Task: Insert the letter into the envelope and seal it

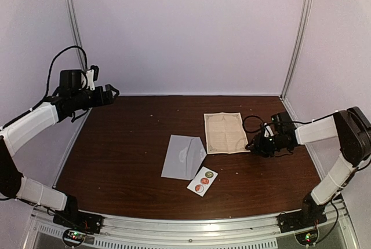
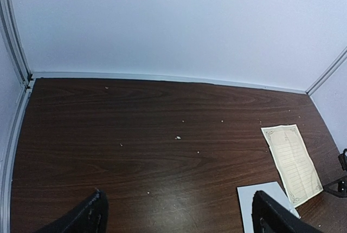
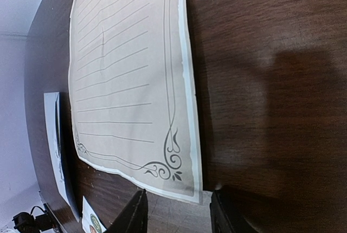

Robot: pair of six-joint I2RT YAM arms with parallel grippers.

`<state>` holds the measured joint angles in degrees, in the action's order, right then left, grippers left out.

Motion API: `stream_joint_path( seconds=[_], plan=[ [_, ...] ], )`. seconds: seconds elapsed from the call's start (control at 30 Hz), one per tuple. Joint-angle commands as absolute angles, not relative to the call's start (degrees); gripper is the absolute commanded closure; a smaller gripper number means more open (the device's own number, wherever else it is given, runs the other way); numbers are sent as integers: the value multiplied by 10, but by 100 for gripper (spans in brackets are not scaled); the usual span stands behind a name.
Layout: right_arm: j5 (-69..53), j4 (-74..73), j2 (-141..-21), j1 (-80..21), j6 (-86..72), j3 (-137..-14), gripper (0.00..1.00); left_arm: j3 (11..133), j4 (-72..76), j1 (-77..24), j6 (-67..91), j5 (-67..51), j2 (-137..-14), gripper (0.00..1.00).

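The letter, a cream lined sheet with an ornate border, lies flat on the brown table right of centre. It fills the right wrist view and shows at the right of the left wrist view. The pale grey envelope lies flat just left of it, with its corner in the left wrist view and its edge in the right wrist view. My right gripper is partly open and closing, low at the letter's near right corner. My left gripper is open and empty, raised at the far left.
A small white strip of round stickers lies in front of the envelope; its end shows in the right wrist view. White walls and metal posts enclose the table. Small white crumbs dot the wood.
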<state>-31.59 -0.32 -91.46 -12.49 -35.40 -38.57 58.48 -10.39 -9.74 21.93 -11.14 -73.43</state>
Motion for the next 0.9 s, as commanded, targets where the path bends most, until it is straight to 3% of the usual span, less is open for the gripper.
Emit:
stream_joint_path(
  seconds=[0.0, 0.5, 0.6, 0.87],
  plan=[
    [-324, 38, -924, -123, -378, -371, 61, 578, -79, -96, 213, -114, -726, 7],
    [-338, 108, -952, -124, -446, -349, 68, 577, -79, -96, 215, -114, -726, 7],
    [-352, 137, -961, -124, -464, -343, 72, 577, -79, -96, 214, -113, -726, 7],
    [-355, 150, -947, -123, -479, -346, 94, 577, -79, -96, 213, -109, -724, 7]
  ],
)
